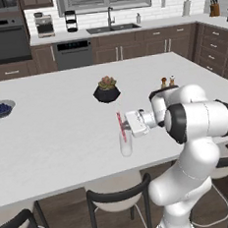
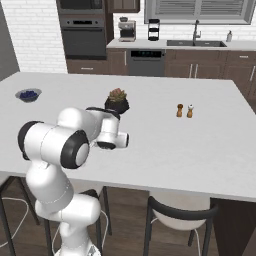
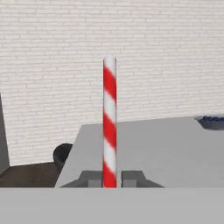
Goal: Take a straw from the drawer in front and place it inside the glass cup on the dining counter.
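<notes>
My gripper (image 1: 123, 127) is shut on the straw (image 1: 120, 122), a red-and-white striped stick held upright over the dining counter (image 1: 59, 136). In the hand view the straw (image 3: 109, 118) rises straight between the fingertips of the gripper (image 3: 109, 178). The glass cup (image 1: 126, 146), clear and small, stands on the counter directly under the straw. The straw's lower end is at about the cup's rim, and I cannot tell if it is inside. The drawer is out of view.
On the counter are a potted plant (image 1: 106, 89) (image 2: 117, 101), a dark blue bowl (image 1: 0, 109) (image 2: 28, 94) at the far left, and two small shakers (image 1: 167, 82) (image 2: 184, 110) to the right. Stools (image 1: 116, 194) (image 2: 182, 212) stand along the near edge.
</notes>
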